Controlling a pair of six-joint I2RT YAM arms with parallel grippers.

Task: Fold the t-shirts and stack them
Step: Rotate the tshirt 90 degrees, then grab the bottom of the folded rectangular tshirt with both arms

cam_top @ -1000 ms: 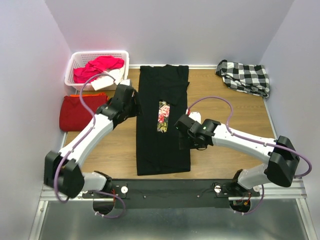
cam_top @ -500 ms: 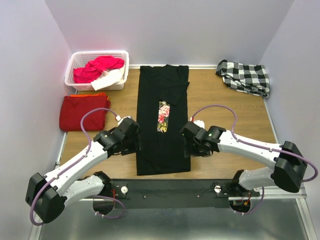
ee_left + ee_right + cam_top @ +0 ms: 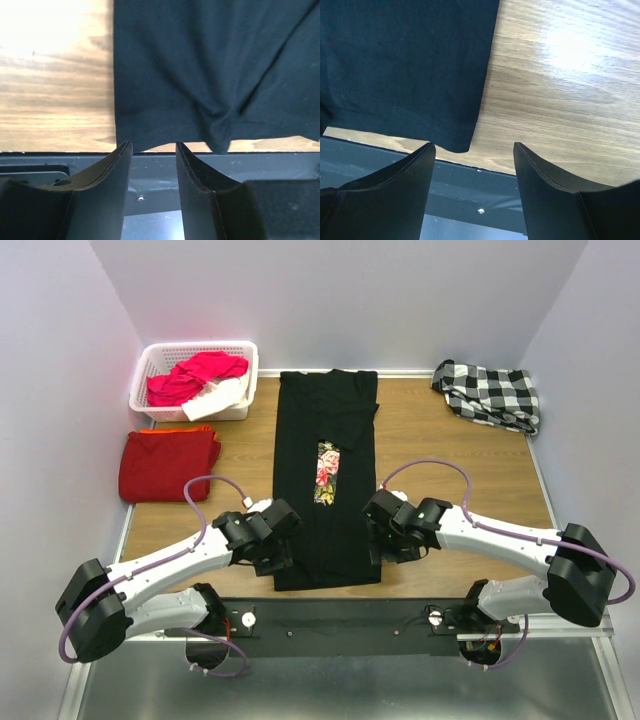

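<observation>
The black t-shirt [image 3: 325, 430] lies folded into a long strip down the middle of the table, its rose print [image 3: 326, 472] showing. The dark-red t-shirt [image 3: 165, 462] lies folded at the left. My left gripper [image 3: 277, 552] is open and empty over the strip's near left corner; its wrist view shows the black hem [image 3: 200, 80] just beyond its fingertips [image 3: 122, 150]. My right gripper [image 3: 380, 540] is open and empty over the near right corner; the hem corner [image 3: 410, 65] lies just past its left finger.
A white basket [image 3: 160, 357] holding pink and white clothes stands at the back left. A black-and-white checked cloth [image 3: 490, 393] lies at the back right. The dark metal rail [image 3: 330, 625] runs along the table's near edge, right in front of the hem.
Both arms have drawn back toward the near edge: the left gripper from beside the shirt's upper left side, the right from its mid right side, down to the near corners. The shirt has not moved.
</observation>
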